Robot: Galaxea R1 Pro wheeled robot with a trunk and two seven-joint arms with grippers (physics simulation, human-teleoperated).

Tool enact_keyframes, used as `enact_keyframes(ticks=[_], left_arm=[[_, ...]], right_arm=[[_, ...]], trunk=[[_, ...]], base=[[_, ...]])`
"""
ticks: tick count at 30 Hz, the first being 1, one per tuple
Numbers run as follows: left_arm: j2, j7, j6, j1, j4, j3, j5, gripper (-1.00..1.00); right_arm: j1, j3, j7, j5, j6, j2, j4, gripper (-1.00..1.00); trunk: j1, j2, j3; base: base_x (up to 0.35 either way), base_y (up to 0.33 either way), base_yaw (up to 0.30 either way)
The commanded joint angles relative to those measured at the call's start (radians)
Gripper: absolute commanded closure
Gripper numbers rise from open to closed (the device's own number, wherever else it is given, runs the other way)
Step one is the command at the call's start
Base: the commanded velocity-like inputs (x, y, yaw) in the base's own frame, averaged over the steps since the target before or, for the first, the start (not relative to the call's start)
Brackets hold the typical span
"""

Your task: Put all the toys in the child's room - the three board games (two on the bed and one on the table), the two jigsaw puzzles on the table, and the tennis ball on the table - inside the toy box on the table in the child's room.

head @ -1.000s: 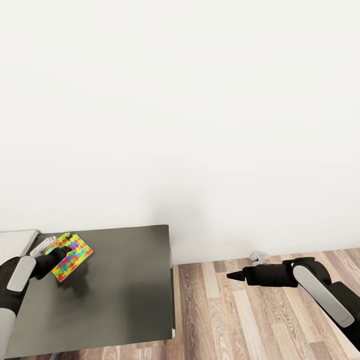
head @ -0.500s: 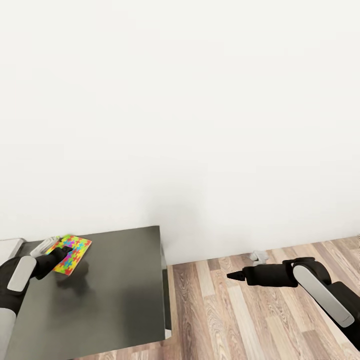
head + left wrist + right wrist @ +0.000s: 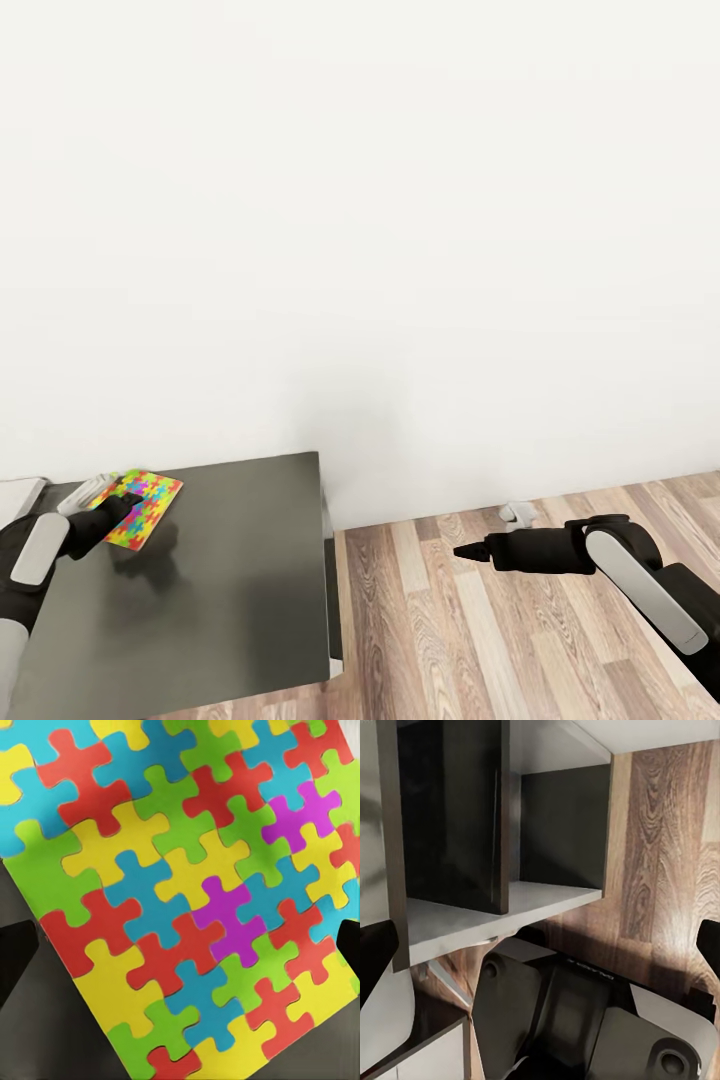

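Over the jigsaw puzzle (image 3: 138,509) was my left gripper (image 3: 112,508), open above the flat, bright board, which lay on the dark table (image 3: 230,590), near the table's far left corner. In the left wrist view the puzzle (image 3: 187,892) spread across the space between my fingers, whose dark tips showed at either edge. Its long axis ran away from my gripper, up and to the right across the table. My right gripper (image 3: 462,550) hung well apart over the wooden floor (image 3: 470,640), fingers wide open and holding nothing. Whichever way the toy box lay, I judged my left arm must carry the puzzle there. My left arm was cut off at the picture's edge.
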Motion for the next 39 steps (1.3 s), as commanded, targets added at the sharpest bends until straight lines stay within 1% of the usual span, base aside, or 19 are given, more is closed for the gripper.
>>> enact_keyframes(ticks=[1, 11, 14, 17, 20, 22, 27, 29, 33, 34, 36, 39], left_arm=[[0.001, 0.008, 0.004, 0.001, -0.002, 0.002, 0.010, -1.00], [0.008, -0.004, 0.005, 0.013, -0.006, 0.011, 0.009, -1.00], [0.014, -0.012, 0.005, 0.019, -0.009, 0.013, 0.008, -1.00], [0.027, -0.028, 0.006, 0.034, -0.019, 0.016, 0.011, -1.00], [0.032, -0.035, 0.007, 0.042, -0.024, 0.017, 0.013, -1.00], [0.042, -0.050, 0.011, 0.057, -0.039, 0.018, 0.017, -1.00], [0.054, -0.071, 0.017, 0.076, -0.064, 0.023, 0.020, -1.00], [0.057, -0.075, 0.019, 0.082, -0.071, 0.027, 0.021, -1.00], [0.062, -0.085, 0.034, 0.095, -0.098, 0.050, 0.024, -1.00], [0.062, -0.085, 0.034, 0.095, -0.098, 0.050, 0.024, -1.00], [0.064, -0.088, 0.053, 0.100, -0.125, 0.067, 0.024, -1.00], [0.064, -0.089, 0.065, 0.102, -0.141, 0.075, 0.024, -1.00]], right_arm=[[-0.001, 0.001, 0.010, 0.010, 0.002, -0.001, 0.000, -1.00], [-0.001, 0.002, 0.010, 0.010, 0.002, 0.000, 0.001, -1.00], [-0.001, 0.002, 0.010, 0.010, 0.002, 0.000, 0.001, -1.00], [-0.001, 0.002, 0.009, 0.011, 0.002, 0.000, 0.001, -1.00], [-0.001, 0.002, 0.009, 0.011, 0.002, 0.000, 0.001, -1.00], [-0.001, 0.002, 0.009, 0.012, 0.002, 0.001, 0.001, -1.00], [-0.001, 0.002, 0.008, 0.012, 0.002, 0.002, 0.001, -1.00], [-0.001, 0.002, 0.008, 0.012, 0.002, 0.002, 0.001, -1.00], [-0.001, 0.002, 0.007, 0.013, 0.002, 0.005, 0.001, -1.00], [-0.001, 0.002, 0.007, 0.013, 0.002, 0.005, 0.001, -1.00], [-0.001, 0.003, 0.006, 0.013, 0.002, 0.007, 0.001, -1.00], [-0.001, 0.003, 0.006, 0.013, 0.002, 0.008, 0.001, -1.00]], trunk=[[0.000, -0.002, -0.001], [0.000, -0.002, -0.001], [0.000, -0.002, -0.001], [0.000, -0.002, -0.001], [0.000, -0.002, -0.001], [0.000, -0.002, -0.001], [0.000, -0.002, -0.001], [0.000, -0.002, -0.001], [0.000, -0.002, -0.001], [0.000, -0.002, -0.001], [0.000, -0.002, -0.001], [0.000, -0.002, -0.001]], base=[[0.000, 0.000, -0.004], [0.000, 0.000, -0.002], [0.000, 0.000, 0.000], [0.000, 0.000, 0.000], [0.000, 0.000, 0.000], [0.000, 0.000, 0.000], [0.000, 0.000, 0.000], [0.000, 0.000, 0.000], [0.000, 0.000, 0.000], [0.000, 0.000, 0.000], [0.000, 0.000, 0.000], [0.000, 0.000, 0.000]])
